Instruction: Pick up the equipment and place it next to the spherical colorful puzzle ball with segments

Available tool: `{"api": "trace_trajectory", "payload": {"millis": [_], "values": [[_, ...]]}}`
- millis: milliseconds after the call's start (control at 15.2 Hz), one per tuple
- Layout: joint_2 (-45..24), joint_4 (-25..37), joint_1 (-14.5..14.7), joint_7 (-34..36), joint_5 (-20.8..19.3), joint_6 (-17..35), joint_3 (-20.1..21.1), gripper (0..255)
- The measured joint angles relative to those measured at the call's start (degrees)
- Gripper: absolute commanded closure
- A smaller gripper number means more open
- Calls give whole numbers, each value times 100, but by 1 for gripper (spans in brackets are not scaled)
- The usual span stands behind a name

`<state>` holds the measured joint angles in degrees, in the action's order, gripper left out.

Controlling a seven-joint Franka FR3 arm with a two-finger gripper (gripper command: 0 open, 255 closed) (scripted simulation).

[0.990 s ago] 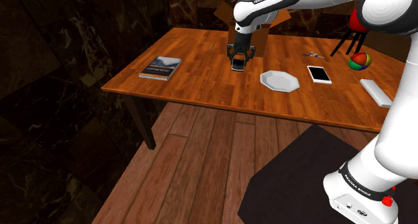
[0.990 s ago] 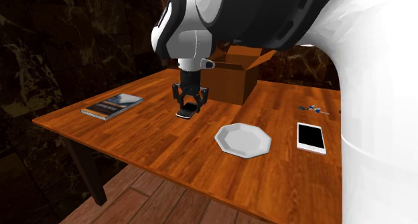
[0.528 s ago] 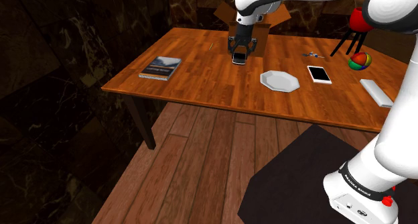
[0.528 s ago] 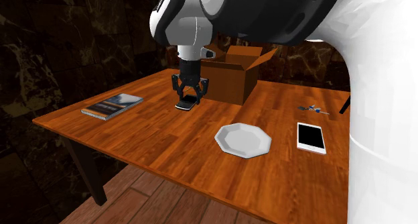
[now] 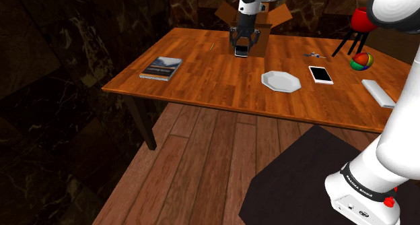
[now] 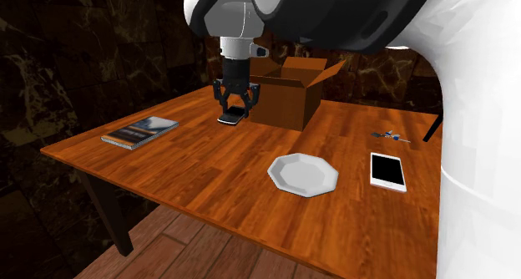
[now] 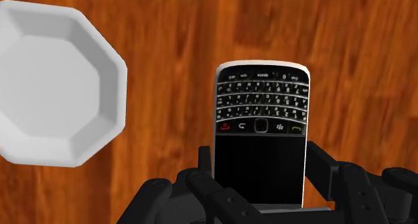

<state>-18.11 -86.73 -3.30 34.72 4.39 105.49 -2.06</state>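
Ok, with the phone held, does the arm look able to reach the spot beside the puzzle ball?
Probably yes. The fingers clasp the keypad phone above the table, and the plate and smartphone on the way to the puzzle ball lie flat; mind the black legs beside it.

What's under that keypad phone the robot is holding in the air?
Wooden tabletop, with a white octagonal plate off to one side. The patch straight below is covered by the phone and the fingers clasping it.

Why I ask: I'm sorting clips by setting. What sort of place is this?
Probably a room in a house, perhaps a study: wooden table on a plank floor, dark marbled walls, a book and cardboard box.
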Motion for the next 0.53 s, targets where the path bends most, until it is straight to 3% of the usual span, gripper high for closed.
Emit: {"api": "trace_trajectory", "payload": {"millis": [264,528], "values": [[27,184,-33,-33,0,-213,-16,255],[273,-148,-312,-466,34,-159,-167,255]]}}
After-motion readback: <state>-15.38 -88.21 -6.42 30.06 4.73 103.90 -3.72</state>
